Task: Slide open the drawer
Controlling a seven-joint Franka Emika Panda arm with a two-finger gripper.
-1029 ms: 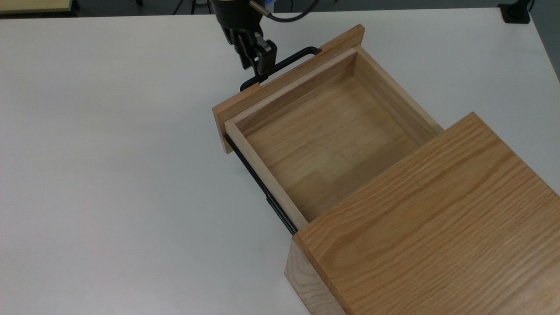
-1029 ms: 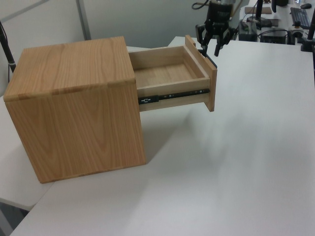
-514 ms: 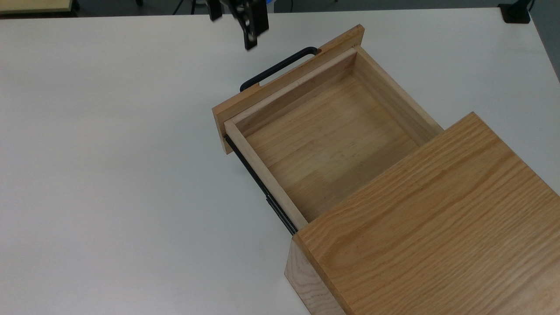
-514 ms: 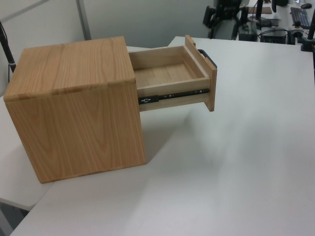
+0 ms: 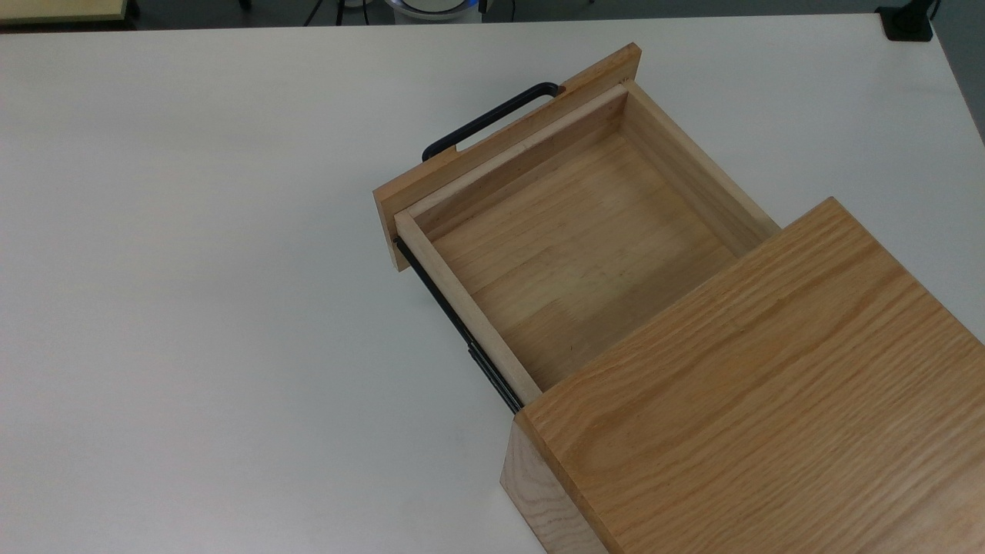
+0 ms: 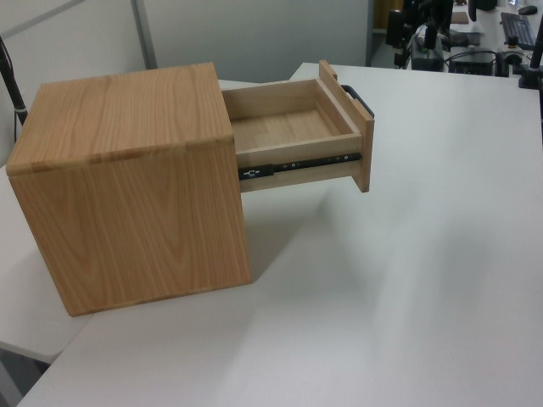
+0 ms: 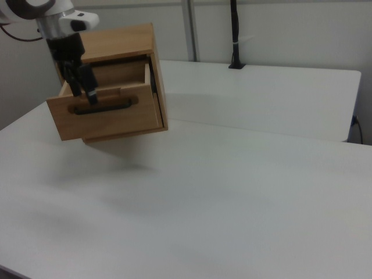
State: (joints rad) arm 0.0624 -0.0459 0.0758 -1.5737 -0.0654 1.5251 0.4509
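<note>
The drawer [image 5: 573, 246] stands pulled well out of its wooden box [image 5: 762, 400] on the table [image 5: 192, 308], handle [image 5: 492, 117] free. The job looks done. In the right view, the gripper [image 7: 82, 87] hangs above it (fingers wide open, holding nothing).

**Oak drawer stands pulled far out**

The drawer [image 5: 585, 231] is a light oak tray with a flat front panel and a thin black bar handle [image 5: 492, 117] fixed across that panel. It is slid well out, its bare inside floor open to view. A black side rail [image 6: 297, 164] runs along its flank. It hangs level above the white bench [image 5: 192, 308].
</note>
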